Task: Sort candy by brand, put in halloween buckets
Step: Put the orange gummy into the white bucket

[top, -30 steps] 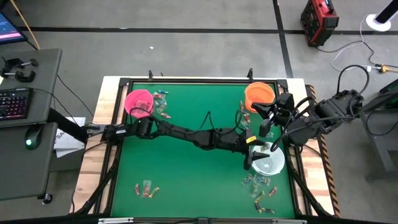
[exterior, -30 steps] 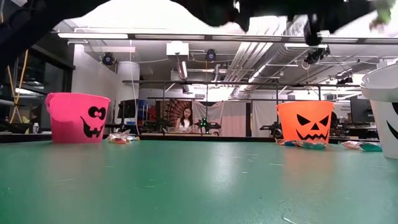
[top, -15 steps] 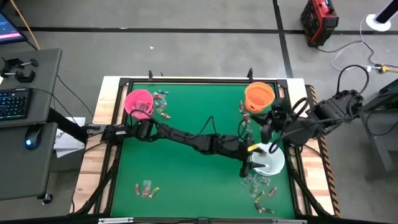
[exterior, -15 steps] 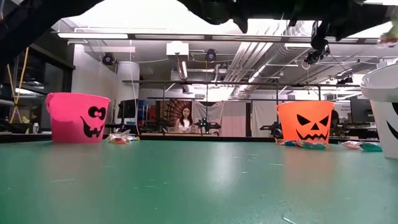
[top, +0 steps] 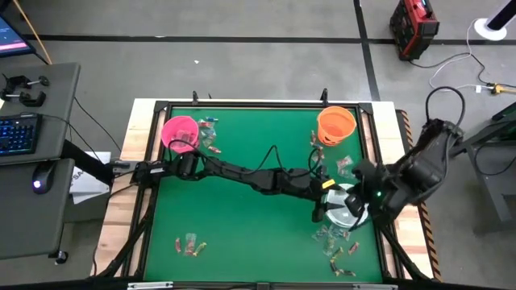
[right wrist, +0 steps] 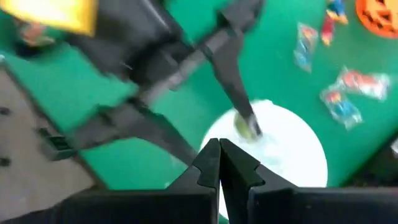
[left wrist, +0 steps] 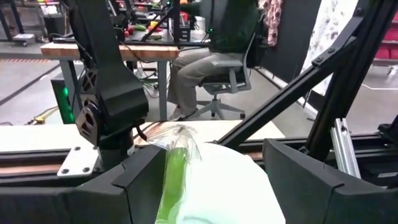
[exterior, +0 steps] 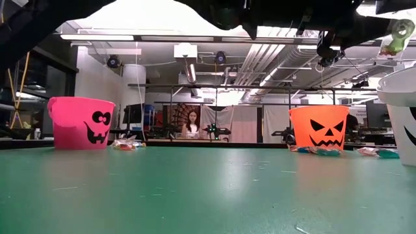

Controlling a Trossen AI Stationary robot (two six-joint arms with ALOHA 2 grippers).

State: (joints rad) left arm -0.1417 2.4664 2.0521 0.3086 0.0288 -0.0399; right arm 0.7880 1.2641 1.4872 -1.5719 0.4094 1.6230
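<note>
Drop-off at the white bucket [top: 348, 207]: the left gripper [top: 326, 197], reaching across the green counter [top: 242, 225], hangs over the pail's rim with its jaws spread wide, a green clear-wrapped candy [left wrist: 176, 177] between them above the white interior. Whether the sweet is free is hard to say. The right gripper [right wrist: 219, 163], jaws pressed together and empty, hovers beside the same bucket. Loose candy [top: 339, 246] lies just beside it, with more near the orange bucket [top: 335, 125] and pink bucket [top: 180, 132]. Next, judging by the scene: clear the rim, fetch another piece.
</note>
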